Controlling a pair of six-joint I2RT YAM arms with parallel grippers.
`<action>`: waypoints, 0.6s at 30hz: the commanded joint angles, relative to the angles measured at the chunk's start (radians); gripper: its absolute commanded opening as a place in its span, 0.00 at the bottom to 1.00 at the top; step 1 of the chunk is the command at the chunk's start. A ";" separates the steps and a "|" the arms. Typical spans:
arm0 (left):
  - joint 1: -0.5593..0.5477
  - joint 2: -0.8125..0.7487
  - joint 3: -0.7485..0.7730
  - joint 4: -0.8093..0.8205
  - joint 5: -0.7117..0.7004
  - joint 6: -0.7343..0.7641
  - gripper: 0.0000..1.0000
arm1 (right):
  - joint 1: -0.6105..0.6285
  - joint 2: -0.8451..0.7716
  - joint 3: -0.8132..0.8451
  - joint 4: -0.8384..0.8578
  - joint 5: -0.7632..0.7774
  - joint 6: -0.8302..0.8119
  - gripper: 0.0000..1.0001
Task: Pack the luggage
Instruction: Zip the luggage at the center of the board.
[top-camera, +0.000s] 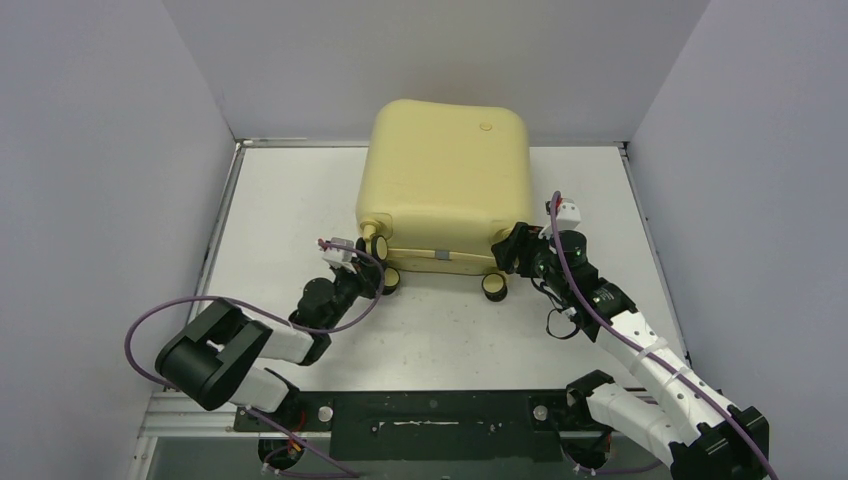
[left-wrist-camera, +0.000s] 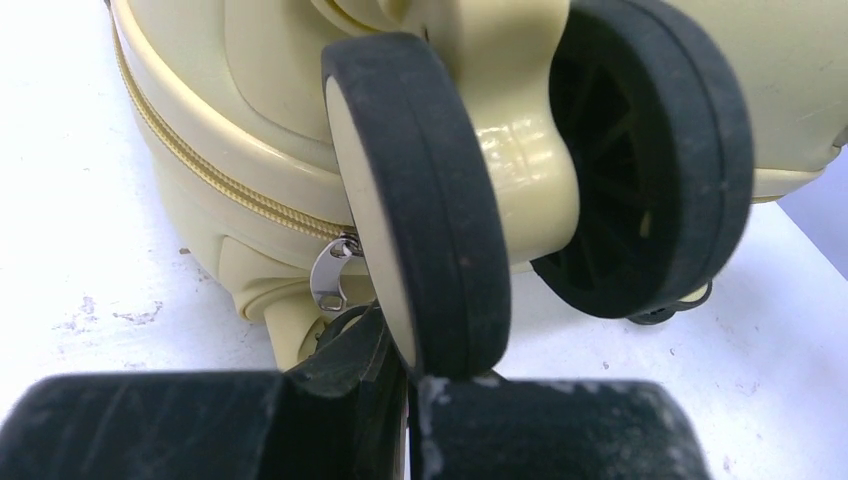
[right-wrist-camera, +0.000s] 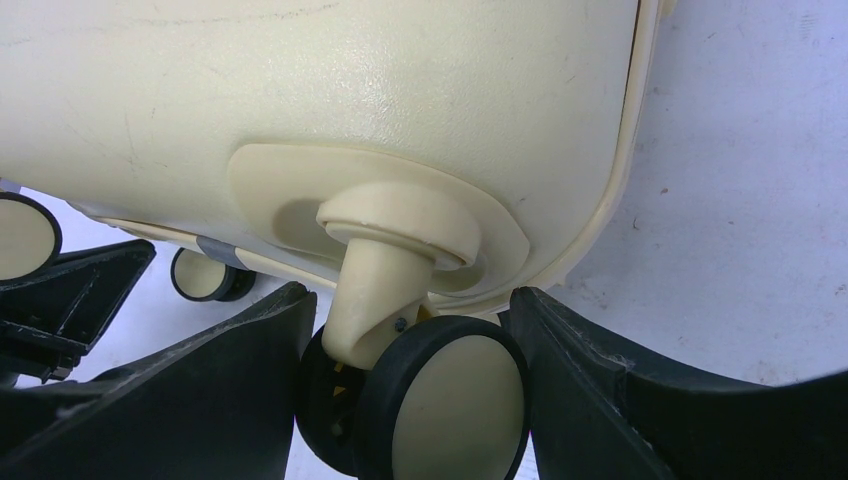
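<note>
Where the luggage lies: the luggage (top-camera: 445, 185), a pale yellow hard shell, rests flat and closed on the white table (top-camera: 290, 200), toward the far middle, its wheeled end turned to the arms.
Left claw: the left gripper (left-wrist-camera: 405, 375) is clenched, its fingers pressed together at the case's near-left corner; whether anything thin is pinched between them cannot be told.
Left wheel (left-wrist-camera: 420, 200): a black-and-cream twin caster sits just above those closed fingertips.
Zip (left-wrist-camera: 220, 190): a yellow line runs along the seam between the two shells.
Zip pull (left-wrist-camera: 330, 275): a small silver tab hangs at the seam beside the left wheel, just above the left fingers.
Right claw: the right gripper (right-wrist-camera: 410, 291) grasps the right wheel (right-wrist-camera: 445, 405), one black finger against each side, at the case's near-right corner.
Right wheel mount: a cream stem rises from the wheel into a rounded socket on the shell.
Arms: both reach from the near edge, the left gripper (top-camera: 365, 275) and the right gripper (top-camera: 510, 250) flanking the wheeled end.
</note>
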 joint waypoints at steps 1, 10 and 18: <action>-0.001 -0.049 0.004 0.047 -0.025 0.048 0.00 | 0.004 -0.027 0.010 0.085 -0.010 0.016 0.00; -0.019 -0.114 -0.003 -0.077 -0.103 0.118 0.00 | 0.004 -0.009 0.003 0.101 -0.014 0.021 0.00; -0.031 -0.136 -0.023 -0.105 -0.155 0.127 0.00 | 0.004 -0.021 -0.008 0.108 -0.017 0.019 0.00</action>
